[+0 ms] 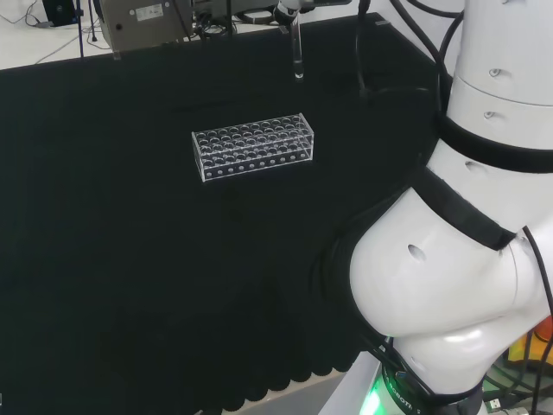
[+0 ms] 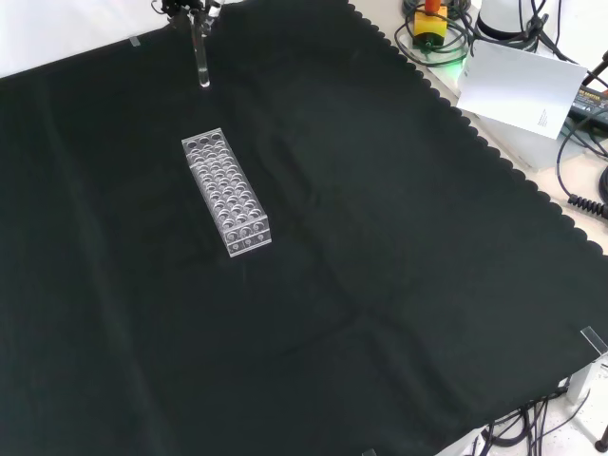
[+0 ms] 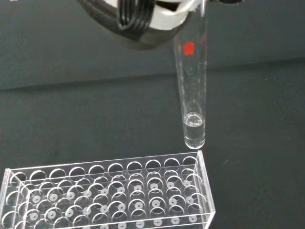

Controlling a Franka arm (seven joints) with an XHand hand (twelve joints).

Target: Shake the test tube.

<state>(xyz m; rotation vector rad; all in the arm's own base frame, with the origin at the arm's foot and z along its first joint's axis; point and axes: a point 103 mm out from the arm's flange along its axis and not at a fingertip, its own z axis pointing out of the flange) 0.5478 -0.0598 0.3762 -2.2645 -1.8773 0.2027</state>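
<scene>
Hand (image 3: 143,19) holds test tube (image 3: 193,90) upright, above clear rack (image 3: 109,195); finger closure can't tell, w/ little clear liquid at bottom.

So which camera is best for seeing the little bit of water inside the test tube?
The wrist view. The test tube hangs close and large above the clear rack, with a little clear liquid at its bottom and a red mark higher up. In the head view and front view the tube is a thin, distant sliver; no liquid can be made out.
</scene>
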